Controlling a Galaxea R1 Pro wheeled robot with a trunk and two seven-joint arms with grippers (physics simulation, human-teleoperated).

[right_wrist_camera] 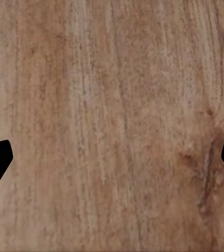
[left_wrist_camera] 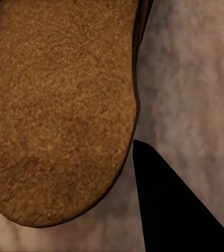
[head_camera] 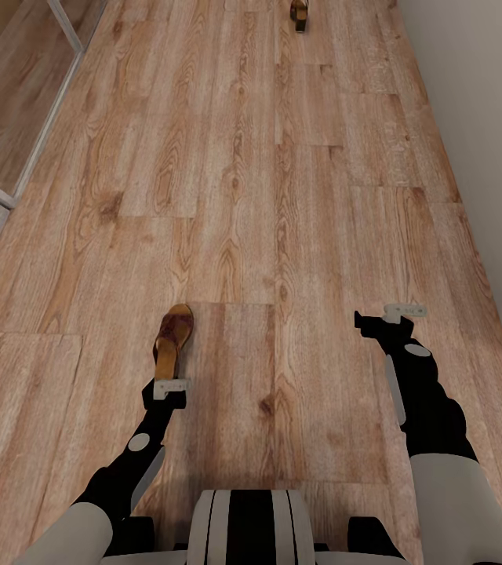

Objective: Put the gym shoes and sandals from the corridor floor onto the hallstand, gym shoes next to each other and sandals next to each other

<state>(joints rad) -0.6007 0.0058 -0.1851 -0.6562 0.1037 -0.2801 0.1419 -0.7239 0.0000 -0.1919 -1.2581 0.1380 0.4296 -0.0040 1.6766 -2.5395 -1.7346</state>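
The left gripper (head_camera: 171, 386) sits at the heel of a dark brown open sandal with a tan insole (head_camera: 174, 339), held up above the light brown wood-plank corridor floor (head_camera: 282, 196). Its fingers have closed on the sandal. The right gripper (right_wrist_camera: 112, 157) hangs spread wide and empty above the planks. A second sandal (head_camera: 299, 13) lies well ahead. Judged step: carrying the first sandal; next, moving on with it.

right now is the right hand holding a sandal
No: the right hand hangs open over bare corridor floor, its fingers wide apart with nothing between them.
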